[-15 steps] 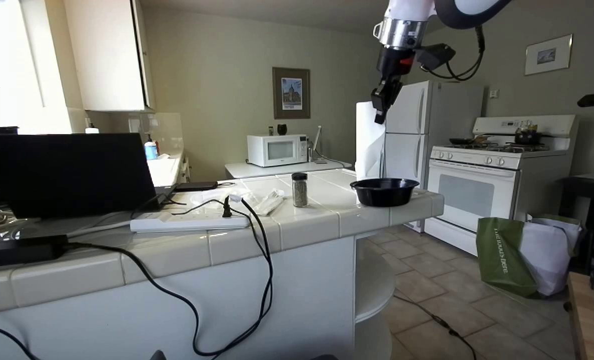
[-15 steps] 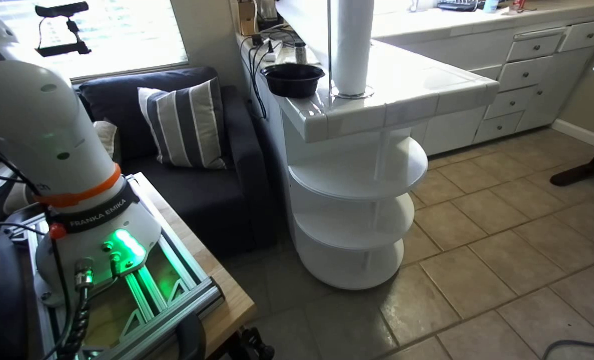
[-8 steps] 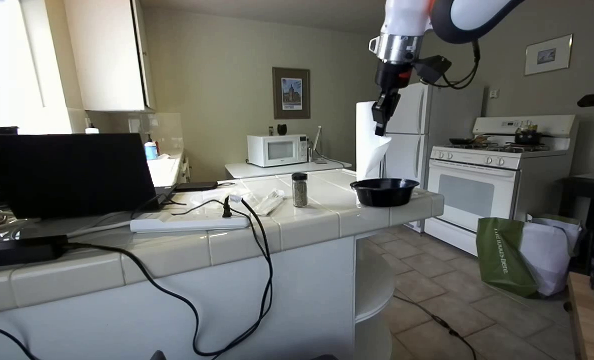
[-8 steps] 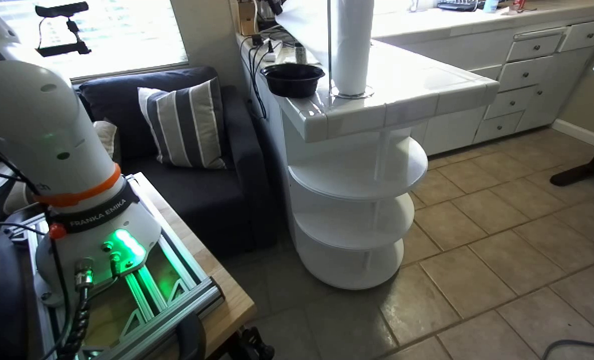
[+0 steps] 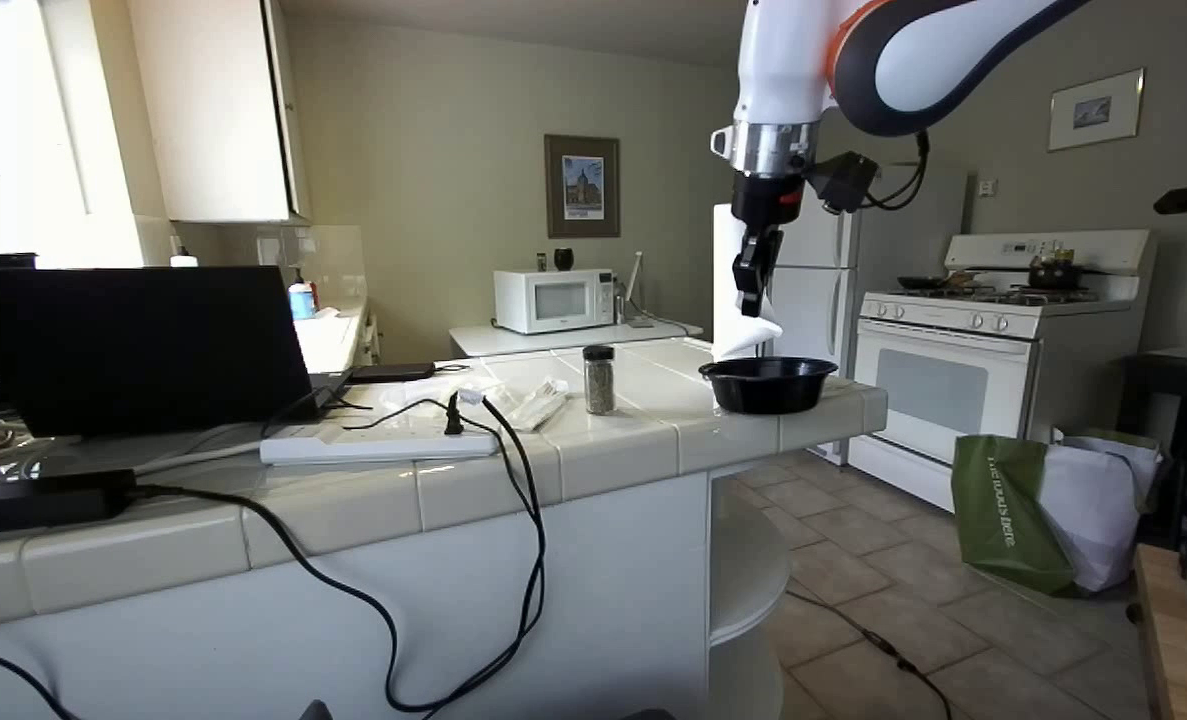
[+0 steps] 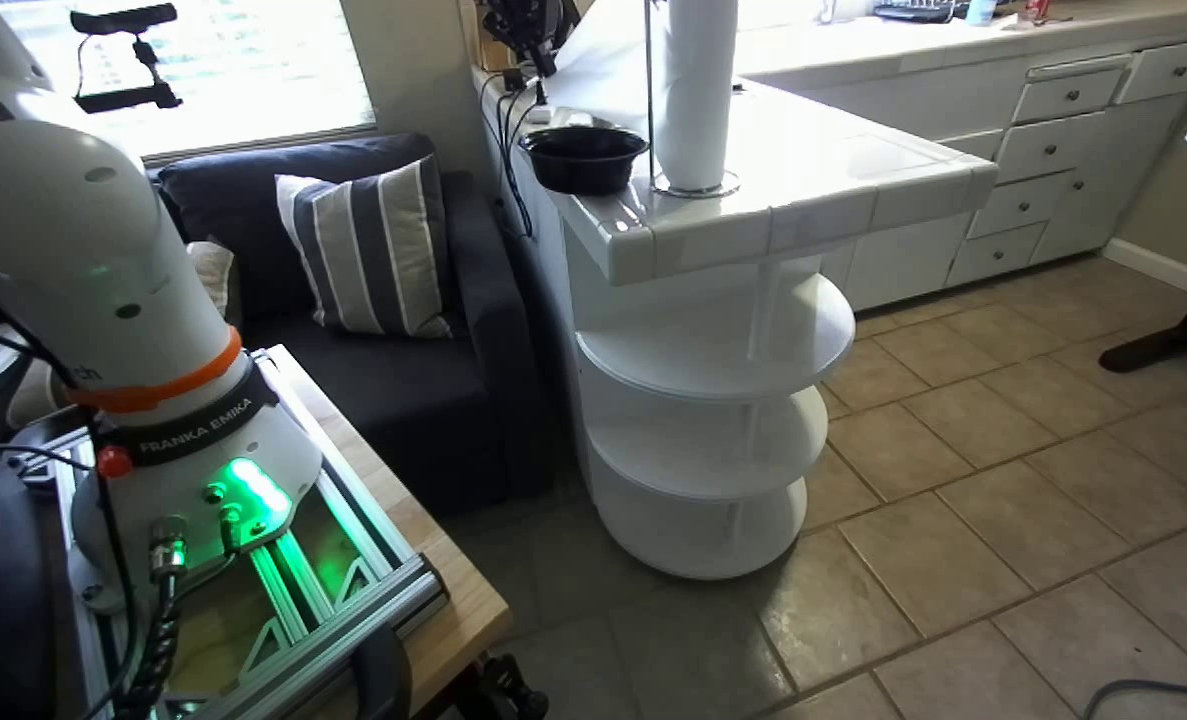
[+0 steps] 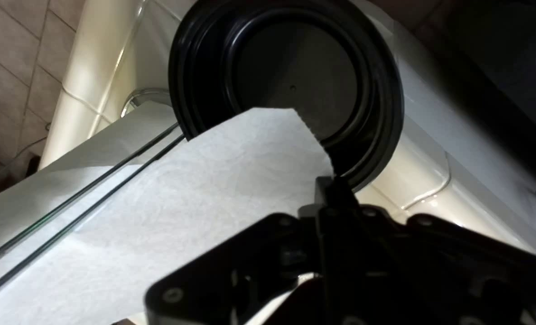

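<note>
My gripper (image 5: 750, 306) points down above the tiled counter, behind and above the rim of a black round bowl (image 5: 768, 388). In the wrist view its fingertips (image 7: 333, 181) are together on the edge of a white paper towel sheet (image 7: 231, 176). The sheet runs back to the upright paper towel roll (image 6: 698, 100) on a wire stand. It partly covers the bowl in the wrist view (image 7: 295, 76); the visible inside of the bowl is empty. In an exterior view the gripper (image 6: 543, 65) shows at the top, left of the roll.
A spice jar (image 5: 599, 385) stands on the counter left of the bowl. Farther left are a power strip (image 5: 378, 443), cables and a laptop (image 5: 143, 350). The counter edge (image 5: 733, 440) is close to the bowl. An armchair (image 6: 383, 390) stands beside the counter.
My gripper has moved down and slightly left in an exterior view, drawing the sheet lower. The roll and its stand have shifted slightly left in an exterior view. The bowl looks nearly unmoved.
</note>
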`<action>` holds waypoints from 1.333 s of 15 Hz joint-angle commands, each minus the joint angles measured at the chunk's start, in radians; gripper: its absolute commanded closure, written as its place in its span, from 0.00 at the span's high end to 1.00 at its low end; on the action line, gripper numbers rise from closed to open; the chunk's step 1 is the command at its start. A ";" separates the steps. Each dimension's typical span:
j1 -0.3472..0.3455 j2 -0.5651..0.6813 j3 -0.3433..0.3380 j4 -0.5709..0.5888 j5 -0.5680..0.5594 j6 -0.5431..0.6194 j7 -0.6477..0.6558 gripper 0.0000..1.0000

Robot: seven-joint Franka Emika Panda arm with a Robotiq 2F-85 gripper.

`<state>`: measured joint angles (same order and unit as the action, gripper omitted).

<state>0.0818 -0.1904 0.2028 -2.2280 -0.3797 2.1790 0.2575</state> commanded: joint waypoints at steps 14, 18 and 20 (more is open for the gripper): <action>0.020 0.127 -0.023 0.063 -0.060 -0.023 -0.018 0.00; 0.006 0.065 -0.055 0.091 0.008 -0.153 -0.029 0.00; 0.000 0.030 -0.070 0.109 0.041 -0.263 -0.033 0.00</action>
<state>0.0877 -0.1062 0.1506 -2.1351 -0.3941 2.0432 0.2459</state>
